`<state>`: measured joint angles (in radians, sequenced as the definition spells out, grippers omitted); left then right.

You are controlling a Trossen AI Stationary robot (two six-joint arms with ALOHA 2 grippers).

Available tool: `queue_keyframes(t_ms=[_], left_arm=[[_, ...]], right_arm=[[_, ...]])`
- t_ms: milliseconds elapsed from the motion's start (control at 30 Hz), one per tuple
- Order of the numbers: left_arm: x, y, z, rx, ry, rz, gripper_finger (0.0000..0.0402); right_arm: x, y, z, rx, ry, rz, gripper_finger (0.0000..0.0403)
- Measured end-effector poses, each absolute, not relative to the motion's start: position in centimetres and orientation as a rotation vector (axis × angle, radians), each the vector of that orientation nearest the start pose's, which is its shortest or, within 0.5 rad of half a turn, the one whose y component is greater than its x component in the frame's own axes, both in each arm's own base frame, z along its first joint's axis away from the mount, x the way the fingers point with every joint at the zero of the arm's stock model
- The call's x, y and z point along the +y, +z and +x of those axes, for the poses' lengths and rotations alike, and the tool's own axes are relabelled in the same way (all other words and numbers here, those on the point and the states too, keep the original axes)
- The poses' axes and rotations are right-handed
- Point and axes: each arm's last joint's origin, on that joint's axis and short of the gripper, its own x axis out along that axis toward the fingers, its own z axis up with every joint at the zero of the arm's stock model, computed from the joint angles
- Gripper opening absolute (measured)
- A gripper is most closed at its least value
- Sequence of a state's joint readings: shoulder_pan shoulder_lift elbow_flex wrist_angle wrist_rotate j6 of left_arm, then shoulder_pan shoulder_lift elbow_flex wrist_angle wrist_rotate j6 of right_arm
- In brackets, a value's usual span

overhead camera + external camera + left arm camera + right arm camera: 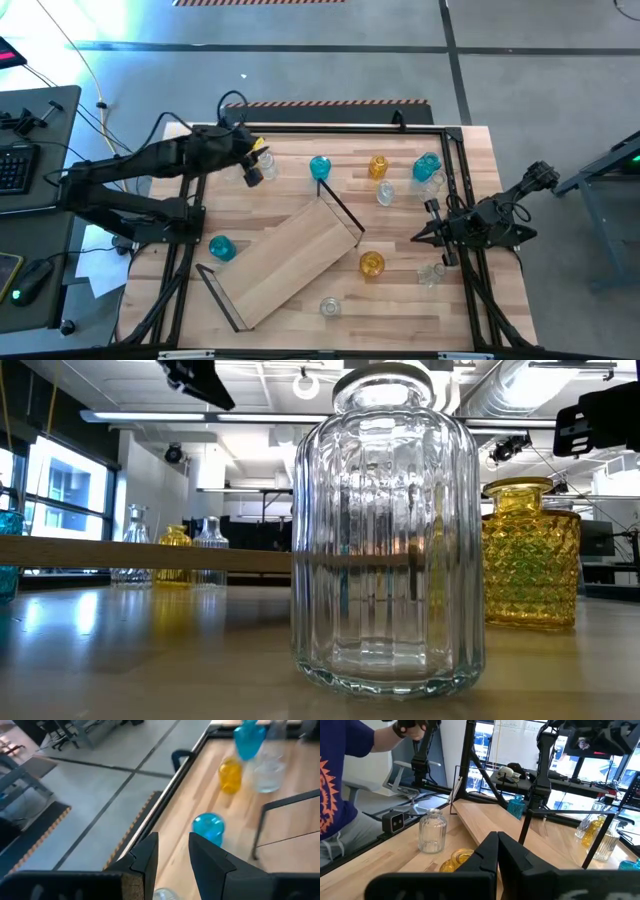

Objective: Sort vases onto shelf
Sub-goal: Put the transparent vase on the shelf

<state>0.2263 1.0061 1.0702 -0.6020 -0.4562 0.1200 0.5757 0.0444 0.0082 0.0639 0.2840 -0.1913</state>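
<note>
High view | left gripper (256, 166) hovering part-spread directly over clear vase (253, 174), upright beneath fingers | right gripper (424, 236) waiting pressed together, farther off

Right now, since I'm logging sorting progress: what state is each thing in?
Long light-wood shelf with black wire ends: flat on table, bare.
Ribbed clear glass vase: upright.
Amber diamond-pattern glass vase: upright.
Round teal glass vase: upright, off shelf.
Right end effector: shut, empty.
Left end effector: hovering near table's far-left corner.
</note>
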Motion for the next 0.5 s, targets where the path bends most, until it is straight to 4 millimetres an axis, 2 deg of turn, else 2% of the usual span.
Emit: queue_keyframes(t_ms=[133, 300, 400, 500], left_arm=[[7.7, 34.9, 19.0, 0.656, 0.696, 0.209, 0.0102], [10.8, 35.5, 17.1, 0.681, 0.843, 0.134, 0.0102], [12.2, 35.7, 16.2, 0.638, 0.824, 0.027, 0.0102], [13.3, 35.3, 15.9, 0.621, 0.761, -0.068, 0.0102]], right_arm=[[4.7, 17.2, 8.7, -0.082, 0.281, -0.165, 0.0000], [4.6, 18.4, 8.6, -0.198, 0.271, -0.091, 0.0000], [4.5, 19.3, 8.4, -0.281, 0.279, -0.010, 0.0000], [4.3, 20.5, 8.0, -0.386, 0.294, 0.149, 0.0000]])
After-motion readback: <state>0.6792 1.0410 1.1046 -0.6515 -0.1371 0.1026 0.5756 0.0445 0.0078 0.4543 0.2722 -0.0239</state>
